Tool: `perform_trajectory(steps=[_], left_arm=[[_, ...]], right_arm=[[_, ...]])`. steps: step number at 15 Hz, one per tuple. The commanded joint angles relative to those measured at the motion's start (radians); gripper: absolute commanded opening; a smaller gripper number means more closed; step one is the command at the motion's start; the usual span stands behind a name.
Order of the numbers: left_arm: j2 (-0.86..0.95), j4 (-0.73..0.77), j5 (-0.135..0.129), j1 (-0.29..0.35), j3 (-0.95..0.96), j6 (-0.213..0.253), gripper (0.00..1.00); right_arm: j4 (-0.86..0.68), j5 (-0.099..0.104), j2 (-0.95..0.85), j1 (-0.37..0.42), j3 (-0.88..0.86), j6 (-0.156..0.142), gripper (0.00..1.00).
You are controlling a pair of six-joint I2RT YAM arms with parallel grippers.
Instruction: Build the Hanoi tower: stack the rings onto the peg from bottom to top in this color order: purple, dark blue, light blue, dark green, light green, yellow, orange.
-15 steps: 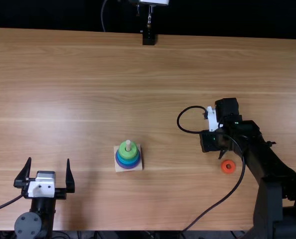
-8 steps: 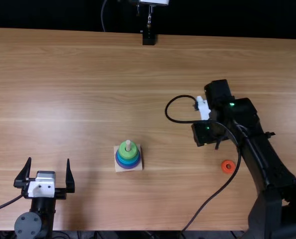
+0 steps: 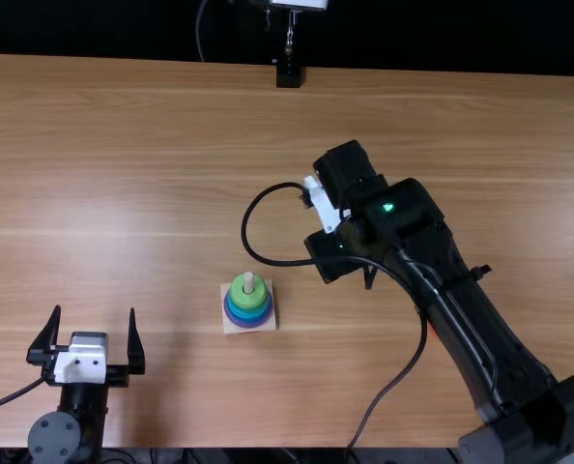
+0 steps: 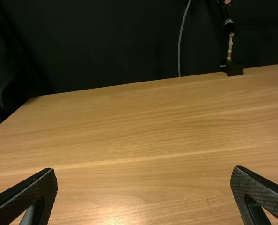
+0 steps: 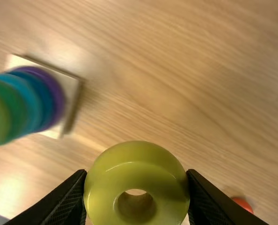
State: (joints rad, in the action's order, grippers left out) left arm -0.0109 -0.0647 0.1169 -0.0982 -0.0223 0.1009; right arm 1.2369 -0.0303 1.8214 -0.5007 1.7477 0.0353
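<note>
One yellow ring (image 5: 129,158) sits clamped between the two fingers of my right gripper (image 5: 137,174), held above the light brown table (image 3: 171,174) as I run the rig from afar. The peg (image 3: 249,281) lies across toward the left arm's side, the light green ring (image 3: 249,294) uppermost on the stack, so I judge the coming move to be chiefly sideways, then straight down. The ring's hole shows in my wrist view, but the peg stands well off to its side; released here, the ring would miss. My right gripper is the nearer of the pair; the left gripper (image 3: 94,311), its fingers wide apart and bearing nothing, waits beyond the stack. The orange ring (image 5: 242,205) lies on the opposite side of my load, partly beneath my right arm in the top view.
</note>
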Motion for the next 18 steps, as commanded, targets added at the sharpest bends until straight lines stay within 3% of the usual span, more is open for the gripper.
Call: perform_trajectory(steps=[1,5,9,16,17,18], left_arm=[[0.011,-0.005,0.003,-0.001,0.022,0.004,1.00],[0.011,-0.005,0.001,-0.001,0.022,0.004,1.00],[0.011,-0.005,0.003,-0.001,0.022,0.004,1.00],[0.011,-0.005,0.001,-0.001,0.022,0.004,1.00],[0.011,-0.005,0.001,-0.001,0.022,0.004,1.00],[0.011,-0.005,0.003,-0.001,0.022,0.004,1.00]], right_arm=[[0.012,-0.005,-0.013,-0.044,0.084,-0.037,0.00],[0.034,-0.005,-0.011,-0.134,0.173,-0.063,0.00],[0.032,-0.005,-0.010,-0.210,0.174,-0.065,0.00],[0.031,-0.005,-0.007,-0.242,0.208,-0.067,0.00],[0.027,-0.005,-0.007,-0.256,0.208,-0.072,0.00],[0.021,-0.005,-0.007,-0.260,0.207,-0.109,0.00]])
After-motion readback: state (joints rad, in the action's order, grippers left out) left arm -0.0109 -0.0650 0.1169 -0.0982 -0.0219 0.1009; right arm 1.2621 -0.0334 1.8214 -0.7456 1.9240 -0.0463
